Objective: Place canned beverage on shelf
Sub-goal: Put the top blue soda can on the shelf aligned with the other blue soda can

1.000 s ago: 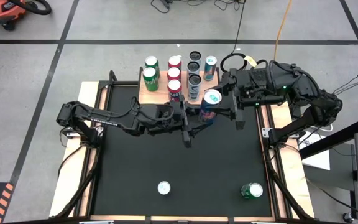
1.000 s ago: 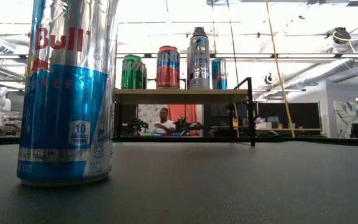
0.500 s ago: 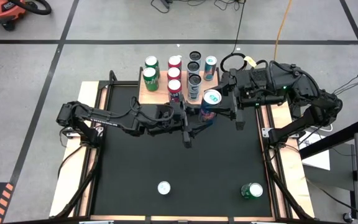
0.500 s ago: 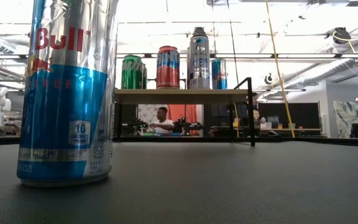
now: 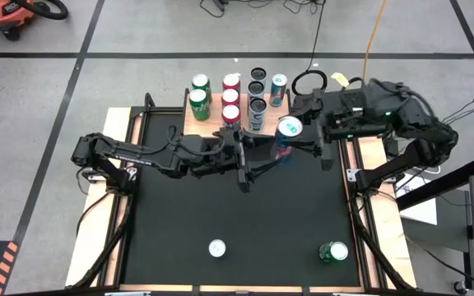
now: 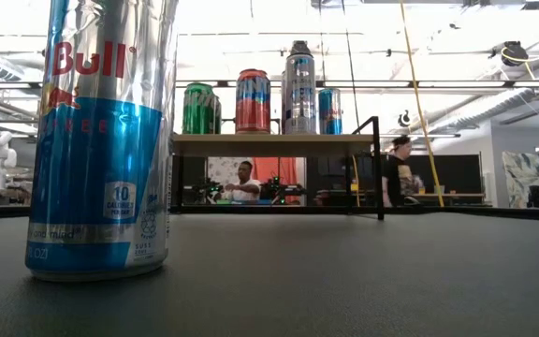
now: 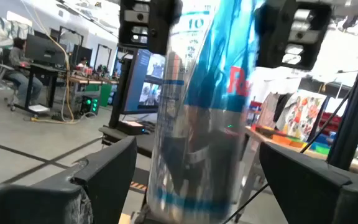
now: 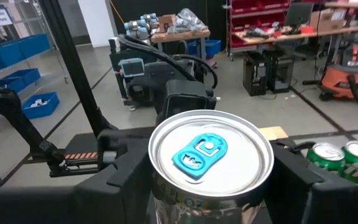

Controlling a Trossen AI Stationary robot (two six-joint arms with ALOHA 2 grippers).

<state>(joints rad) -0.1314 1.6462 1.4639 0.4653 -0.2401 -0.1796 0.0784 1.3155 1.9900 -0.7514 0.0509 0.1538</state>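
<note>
Step in hand: a handover in mid-air is finishing; the tall silver-and-blue can [image 5: 287,134] is passing from the left end effector [image 5: 263,162] to the right end effector [image 5: 301,141], just off the front corner of the shelf [image 5: 189,125].
Left end effector: its fingers [image 7: 98,180] are standing wide apart on either side of the can [image 7: 197,118] with clear gaps, so it is gripping nothing.
Right end effector: it is clamping the can [image 8: 210,155] near its upper part, jaws partly closed around the body.
Where the can is: it is hanging above the worktop [image 5: 220,205], near the shelf's right front edge, not yet over the board.
Which way it points: the blue pull-tab lid is facing up and tilted toward the right arm; the long axis is leaning off vertical, base toward the left arm.
Shelf: cans are already standing on it in rows, leaving bare wood mostly at the front.
Next move calls for: I judge the left arm should be backing away first; then the right arm needs to bring the can upright, carry it over a free spot and lower it without knocking its neighbours.
</note>
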